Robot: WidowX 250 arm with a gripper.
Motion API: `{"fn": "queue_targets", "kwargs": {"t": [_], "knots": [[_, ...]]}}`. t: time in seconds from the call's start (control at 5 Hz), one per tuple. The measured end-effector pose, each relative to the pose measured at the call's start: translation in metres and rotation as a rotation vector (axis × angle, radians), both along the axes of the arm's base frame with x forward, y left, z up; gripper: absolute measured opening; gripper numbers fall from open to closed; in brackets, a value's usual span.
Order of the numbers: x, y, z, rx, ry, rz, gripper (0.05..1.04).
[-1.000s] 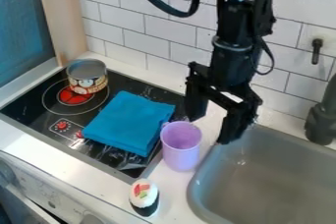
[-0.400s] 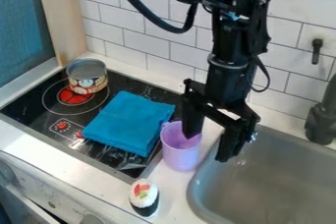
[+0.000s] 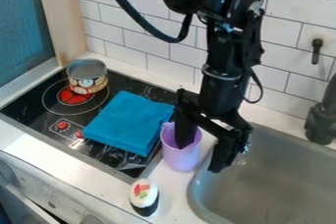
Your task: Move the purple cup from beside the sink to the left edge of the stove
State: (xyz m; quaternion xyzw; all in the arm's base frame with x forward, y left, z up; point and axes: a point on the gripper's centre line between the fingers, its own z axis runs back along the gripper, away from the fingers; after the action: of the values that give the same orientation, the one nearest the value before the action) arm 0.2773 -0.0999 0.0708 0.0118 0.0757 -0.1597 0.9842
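I have the gripper (image 3: pixel 201 157) just right of centre, fingers apart: one seemingly in the purple cup (image 3: pixel 182 159), the other outside, by the sink (image 3: pixel 282 183). Cup's upright on the counter, mid-frame. Done: wall looks straddled. Undone: no clamp, no lift. Blue cloth (image 3: pixel 130 124) left, can (image 3: pixel 87 79) upper left, white-topped toy (image 3: pixel 144 197) bottom.

The scene is bright, under soft, diffuse light; the tiled wall (image 3: pixel 289 31) behind the gripper (image 3: pixel 201 156) is evenly lit; the white counter (image 3: pixel 49 147) to its left in the view glares palest along the front edge; the glossy black stovetop (image 3: pixel 121 161) on that side carries whitish, streaky reflections; the sink (image 3: pixel 275 188) to its right shows a small highlight and soft shading; the gripper's black surfaces are dark, with little detail; the purple cup's (image 3: pixel 181 159) inside is shaded.
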Motion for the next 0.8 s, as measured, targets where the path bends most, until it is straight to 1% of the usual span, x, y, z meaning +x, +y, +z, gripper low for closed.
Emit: {"fn": "queue_targets", "kwargs": {"t": [0.2,0.4,0.6,0.8], "knots": [[0.003,0.003,-0.003,0.011,-0.025,-0.02,1.003],[0.003,0.005,-0.007,0.016,-0.035,-0.028,1.003],[0.004,0.011,-0.016,0.034,-0.07,-0.046,0.916],[-0.001,0.026,-0.023,0.03,-0.067,-0.011,0.658]]}}
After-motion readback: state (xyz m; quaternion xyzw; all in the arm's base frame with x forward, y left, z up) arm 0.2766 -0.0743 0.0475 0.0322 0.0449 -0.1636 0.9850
